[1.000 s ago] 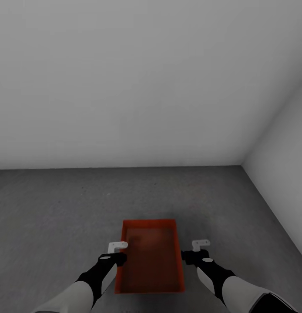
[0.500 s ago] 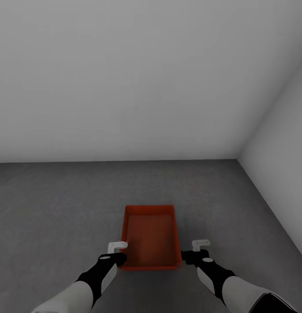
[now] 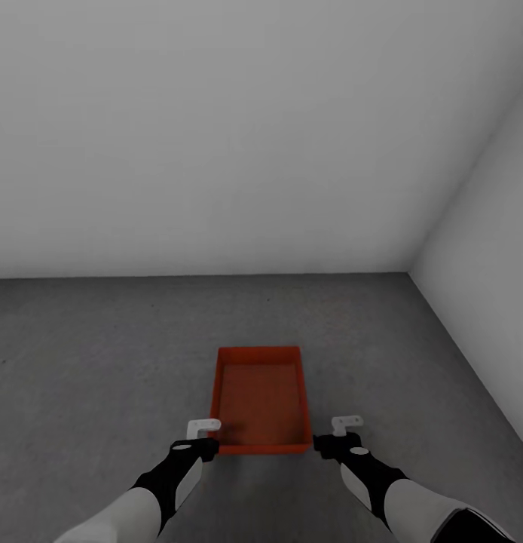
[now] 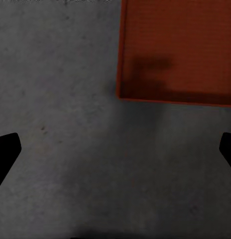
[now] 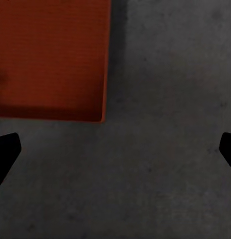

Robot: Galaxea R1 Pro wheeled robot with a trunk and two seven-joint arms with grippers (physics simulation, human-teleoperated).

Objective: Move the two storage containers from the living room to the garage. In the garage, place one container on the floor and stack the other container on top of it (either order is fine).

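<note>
- We see one orange-red storage container [image 3: 261, 400] sitting flat on the dark grey concrete floor [image 3: 96, 354] of the garage, open side up, with nothing inside it.
- It lies in front of us, roughly centred between our two arms, with its long sides running away from us toward the pale grey back wall [image 3: 216, 136].
- A second pale wall [image 3: 487, 249] meets the back one at a corner on our right; the container is well apart from both walls.
- Our left gripper [image 3: 199, 437] hangs just beside the container's near left corner, above the floor and holding nothing.
- In the left wrist view, the container's corner [image 4: 177, 50] shows with bare concrete below the gripper, and a soft shadow falls across the tray's bottom (the gripper's own shape, it seems).
- The black fingertips [image 4: 5, 152] in that view stand far apart at the two edges, so the left fingers are spread wide and released.
- Our right gripper [image 3: 343, 436] hangs just off the container's near right corner, likewise apart from the tray.
- In the right wrist view, the container's corner [image 5: 53, 59] shows with mottled floor [image 5: 165, 124] beside and below it.
- The right fingertips [image 5: 5, 152] also sit wide apart at the frame's edges, released and grasping nothing.
</note>
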